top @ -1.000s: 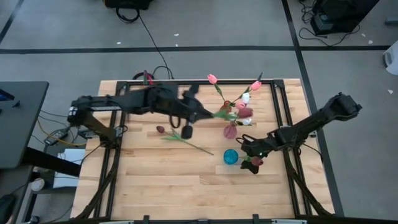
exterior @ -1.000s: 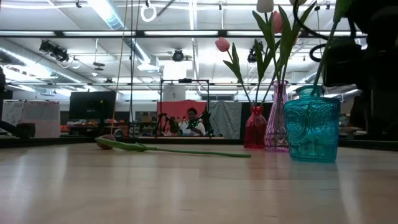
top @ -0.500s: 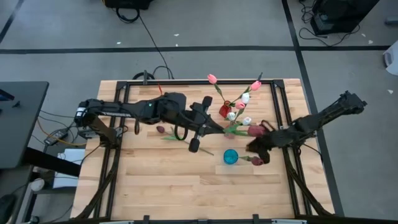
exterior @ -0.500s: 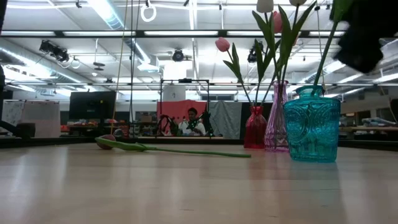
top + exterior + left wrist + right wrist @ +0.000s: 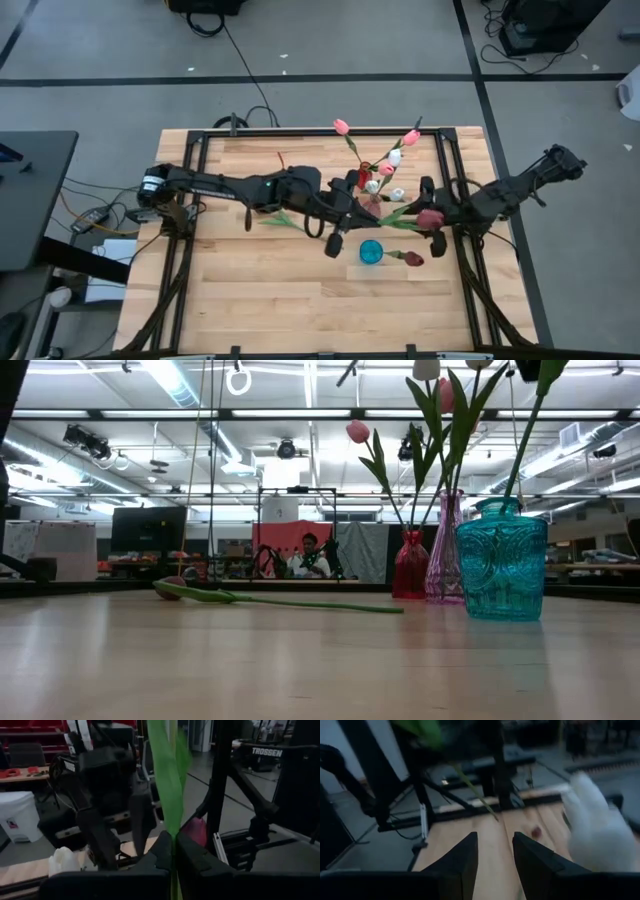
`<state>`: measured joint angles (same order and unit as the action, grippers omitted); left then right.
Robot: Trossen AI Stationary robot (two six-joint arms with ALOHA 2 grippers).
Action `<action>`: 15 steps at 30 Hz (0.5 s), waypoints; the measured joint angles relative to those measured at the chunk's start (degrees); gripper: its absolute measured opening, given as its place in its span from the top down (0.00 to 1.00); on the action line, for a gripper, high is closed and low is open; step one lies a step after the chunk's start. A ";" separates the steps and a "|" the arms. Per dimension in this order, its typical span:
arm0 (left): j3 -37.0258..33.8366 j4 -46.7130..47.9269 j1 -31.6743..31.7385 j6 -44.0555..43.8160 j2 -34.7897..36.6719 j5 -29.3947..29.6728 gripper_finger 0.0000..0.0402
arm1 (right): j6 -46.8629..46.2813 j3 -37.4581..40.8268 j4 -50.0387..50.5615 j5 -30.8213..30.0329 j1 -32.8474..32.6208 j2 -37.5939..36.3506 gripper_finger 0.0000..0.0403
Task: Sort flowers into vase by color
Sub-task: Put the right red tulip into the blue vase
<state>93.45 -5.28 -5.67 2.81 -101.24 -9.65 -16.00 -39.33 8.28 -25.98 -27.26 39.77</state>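
While right end effector (image 5: pixel 493 852) gapes, left end effector (image 5: pixel 172 851) pinches tulip stem (image 5: pixel 167 775).

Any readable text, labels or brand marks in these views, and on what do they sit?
"TROSSEN": white letters on the dark housing of the right arm, left wrist view.
A small sticker on the white bin in the same view: too blurred to read.
High, low and right wrist views: nothing readable.
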 joint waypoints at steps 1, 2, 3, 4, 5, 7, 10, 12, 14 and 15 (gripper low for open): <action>0.00 -0.58 -0.02 0.00 -0.08 0.26 0.96 | 1.49 0.00 -1.52 -0.04 -0.55 -0.02 0.67; 0.00 -0.97 -0.02 0.04 -0.10 0.64 0.96 | 2.87 0.00 -2.63 -0.15 -1.11 -0.02 0.67; 0.00 -1.03 -0.04 0.05 -0.10 1.01 0.96 | 4.24 0.02 -3.50 -0.76 -1.74 -0.04 0.67; 0.00 -1.24 -0.02 0.01 -0.11 1.07 0.96 | 5.76 0.02 -4.45 -1.94 -2.48 -0.08 0.67; 0.00 -1.47 -0.02 -0.03 -0.17 1.13 0.96 | 7.66 0.02 -5.43 -3.43 -3.30 -0.17 0.67; 0.00 -1.94 -0.06 -0.04 -0.19 1.39 0.96 | 12.18 0.02 -7.61 -6.30 -4.84 0.20 0.67; 0.00 -3.12 -0.11 -0.45 -0.19 3.03 0.96 | 18.87 0.02 -12.86 -8.00 -6.23 2.13 0.67; 0.00 -3.69 -0.13 -1.10 -0.19 4.15 0.96 | 22.62 0.10 -16.72 -7.82 -6.98 3.50 0.67; 0.00 -4.89 -0.11 -1.78 -0.19 4.29 0.96 | 25.98 0.09 -21.08 -7.87 -7.36 4.65 0.66; 0.00 -5.65 -0.12 -1.89 -0.19 4.29 0.96 | 27.09 0.09 -22.71 -8.15 -7.52 5.21 0.66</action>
<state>93.45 -10.93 -5.80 0.92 -101.43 -5.37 11.09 -39.24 -14.43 -34.13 -34.78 44.98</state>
